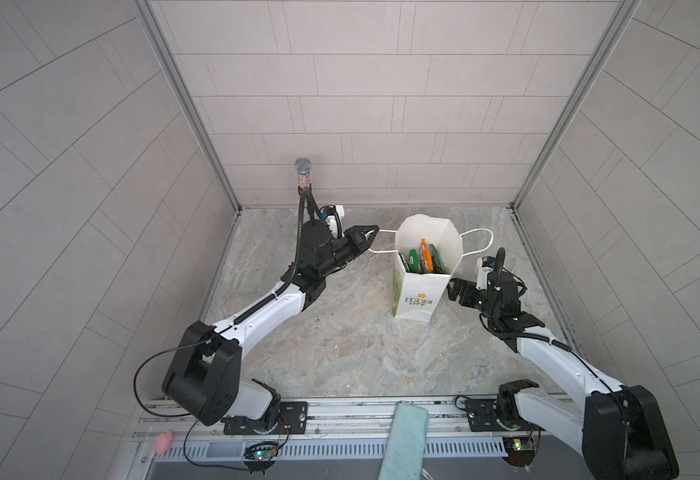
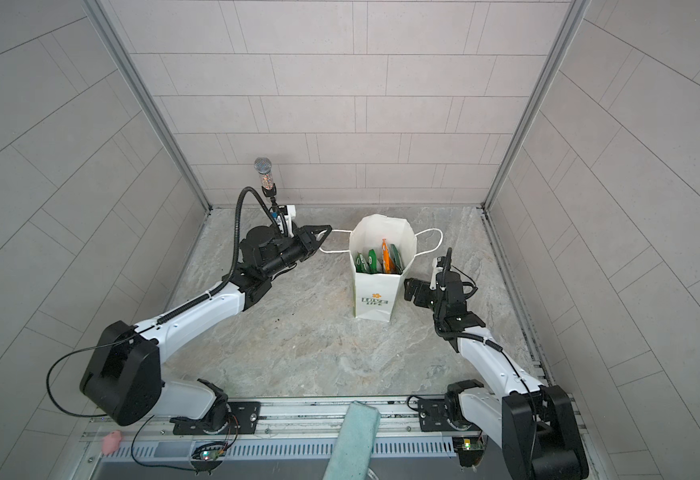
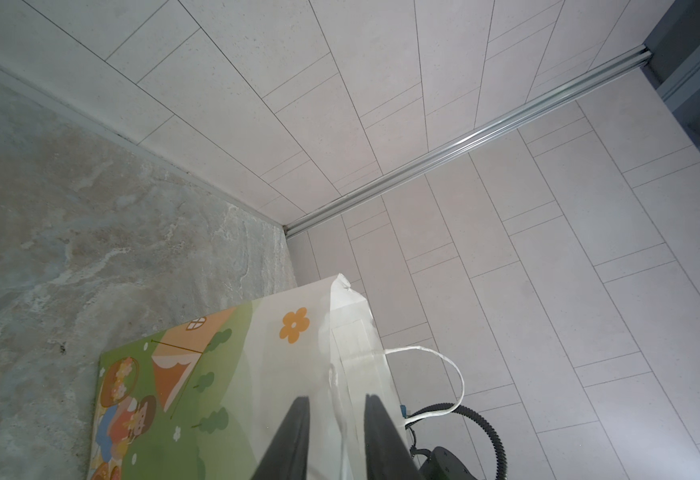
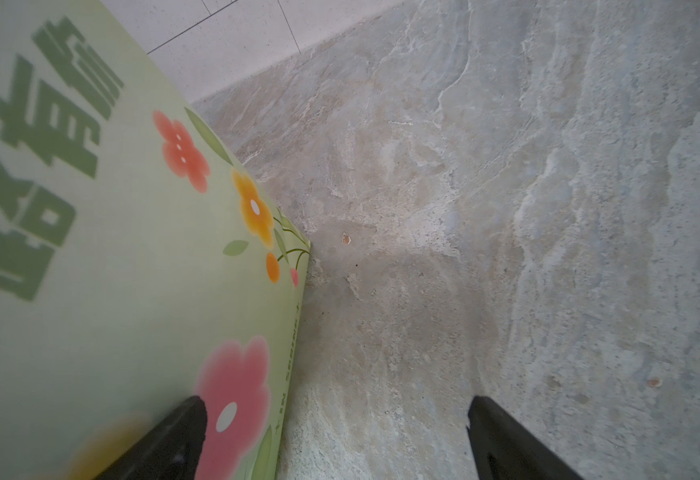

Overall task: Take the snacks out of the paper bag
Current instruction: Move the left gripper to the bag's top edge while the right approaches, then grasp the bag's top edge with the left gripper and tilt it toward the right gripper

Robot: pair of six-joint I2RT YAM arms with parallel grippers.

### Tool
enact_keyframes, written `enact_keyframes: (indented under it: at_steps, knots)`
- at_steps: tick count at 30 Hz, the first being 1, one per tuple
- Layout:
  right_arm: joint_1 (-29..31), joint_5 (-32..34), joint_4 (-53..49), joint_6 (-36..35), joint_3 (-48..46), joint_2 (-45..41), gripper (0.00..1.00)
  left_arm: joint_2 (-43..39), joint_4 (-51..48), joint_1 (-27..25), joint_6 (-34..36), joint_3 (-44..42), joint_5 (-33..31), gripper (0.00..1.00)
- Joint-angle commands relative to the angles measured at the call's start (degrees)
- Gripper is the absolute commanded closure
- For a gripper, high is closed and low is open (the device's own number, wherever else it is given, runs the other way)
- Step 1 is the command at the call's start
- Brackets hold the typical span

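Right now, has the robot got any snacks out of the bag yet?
Not yet. Done: nothing; the snack packets that show all stand inside the upright paper bag. In hand: the left gripper has its jaws either side of the bag's cord handle; the right gripper is open beside the bag. To do: lifting every packet out.

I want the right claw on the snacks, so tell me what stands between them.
The side wall of the paper bag does: the right claw sits open, low beside it, and the snacks stand inside behind that wall. Over the open mouth nothing visible covers them.
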Motion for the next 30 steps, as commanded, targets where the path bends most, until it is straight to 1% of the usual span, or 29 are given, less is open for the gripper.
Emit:
enact_keyframes:
  at_steps: [1,2,5,7,10,16,19,22,29,30]
  knots:
    - [0.46,-0.62,0.82,0.42,1.23,0.52,0.01,0.04,2.82,-0.39,0.22,1.55,-0.26,0.92]
    - [0.58,-0.66,0.94,0.38,1.18,0.76,0.01,-0.05,2.87,-0.36,0.31,1.53,-0.31,1.00]
    - [0.99,-1.21,1.28,0.02,1.19,1.70,0.01,-0.36,2.08,-0.37,0.95,1.95,-0.28,1.00]
    - [1.51,-2.05,1.84,-0.18,1.20,2.45,0.01,-0.46,-0.23,-0.37,2.17,3.24,0.20,1.00]
    - [3.14,-2.29,2.64,-0.53,1.49,3.63,0.01,-1.22,-6.00,-0.43,5.33,6.47,1.30,1.00]
    - [7.86,-0.84,3.74,-1.21,2.99,6.53,0.01,-3.69,-20.58,0.04,13.58,14.04,2.19,1.00]
    - [11.34,0.08,5.06,-1.16,3.82,8.56,0.01,-4.47,-24.44,0.88,16.01,16.57,3.61,1.00]
    - [15.47,1.48,6.85,-0.89,4.87,10.97,0.01,-4.73,-26.74,2.19,16.67,18.56,5.87,1.00]
    - [25.62,4.83,9.83,0.32,9.65,18.56,0.01,-6.56,-33.16,5.60,19.15,21.93,9.54,1.00]
    - [27.20,5.19,10.42,0.50,11.93,19.99,0.01,-6.84,-34.07,6.06,19.58,22.38,9.81,1.00]
